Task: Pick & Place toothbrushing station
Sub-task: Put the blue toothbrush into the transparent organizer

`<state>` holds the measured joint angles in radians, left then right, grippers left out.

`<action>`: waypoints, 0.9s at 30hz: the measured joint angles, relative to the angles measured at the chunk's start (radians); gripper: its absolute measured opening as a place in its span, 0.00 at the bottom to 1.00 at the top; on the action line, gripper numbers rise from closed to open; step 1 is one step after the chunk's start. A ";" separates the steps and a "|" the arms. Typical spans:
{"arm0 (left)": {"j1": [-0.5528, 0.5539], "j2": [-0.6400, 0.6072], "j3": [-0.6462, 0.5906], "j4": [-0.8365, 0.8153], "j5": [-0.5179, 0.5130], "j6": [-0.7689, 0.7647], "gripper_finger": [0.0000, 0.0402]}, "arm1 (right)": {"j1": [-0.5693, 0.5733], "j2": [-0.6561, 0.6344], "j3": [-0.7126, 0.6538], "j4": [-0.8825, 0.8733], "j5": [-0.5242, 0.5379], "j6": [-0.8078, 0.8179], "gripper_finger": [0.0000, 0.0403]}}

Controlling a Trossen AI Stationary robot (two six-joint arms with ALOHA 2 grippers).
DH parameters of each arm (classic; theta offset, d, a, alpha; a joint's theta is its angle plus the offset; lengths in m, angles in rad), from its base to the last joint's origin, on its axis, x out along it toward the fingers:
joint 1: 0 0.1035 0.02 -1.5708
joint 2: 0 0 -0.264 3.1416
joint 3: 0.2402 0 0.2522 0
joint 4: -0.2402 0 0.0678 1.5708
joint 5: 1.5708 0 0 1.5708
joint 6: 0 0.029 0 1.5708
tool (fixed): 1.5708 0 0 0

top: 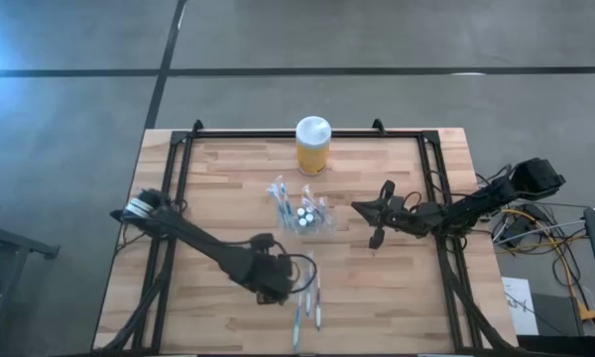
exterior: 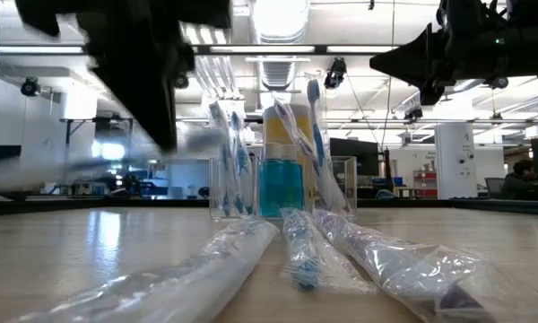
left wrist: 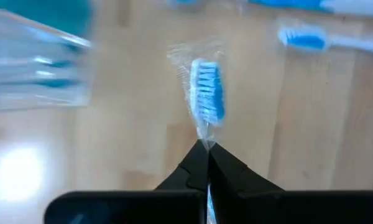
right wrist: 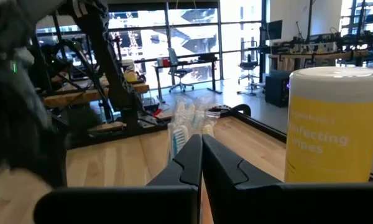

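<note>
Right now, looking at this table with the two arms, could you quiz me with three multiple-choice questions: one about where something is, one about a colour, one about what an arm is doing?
1. Where does the yellow wipes jar stand?
A. at the table's far edge, beyond the toothbrush holder
B. at the near edge
C. inside the holder

2. What colour are the bristles of the wrapped toothbrush in the left wrist view?
A. red
B. blue
C. green

3. What is the left gripper doing?
A. jaws wide open above the jar
B. jaws shut on the toothbrush's clear wrapper
C. resting off the table

Answers:
1 A, the high view shows the jar by the far rail, past the holder.
2 B, the brush head is plainly blue.
3 B, the left wrist view shows the jaws pinched together on the wrapper just below the bristles. The right gripper waits shut, to the holder's right.
</note>
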<state>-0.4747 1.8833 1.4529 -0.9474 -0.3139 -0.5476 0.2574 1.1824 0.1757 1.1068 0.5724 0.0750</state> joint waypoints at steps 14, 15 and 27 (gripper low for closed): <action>-0.136 -0.689 -0.420 0.347 -0.211 0.124 0.00 | 0.000 0.000 0.000 -0.003 -0.001 0.000 0.02; -0.146 -0.738 -0.468 0.419 -0.208 0.171 0.00 | 0.000 0.000 0.000 -0.003 -0.001 0.000 0.02; -0.074 -1.136 -0.921 1.113 0.026 0.629 0.00 | 0.000 0.000 0.000 -0.002 -0.005 0.001 0.02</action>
<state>-0.5484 0.7475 0.5324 0.1653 -0.2875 0.0816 0.2573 1.1824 0.1757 1.1049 0.5674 0.0757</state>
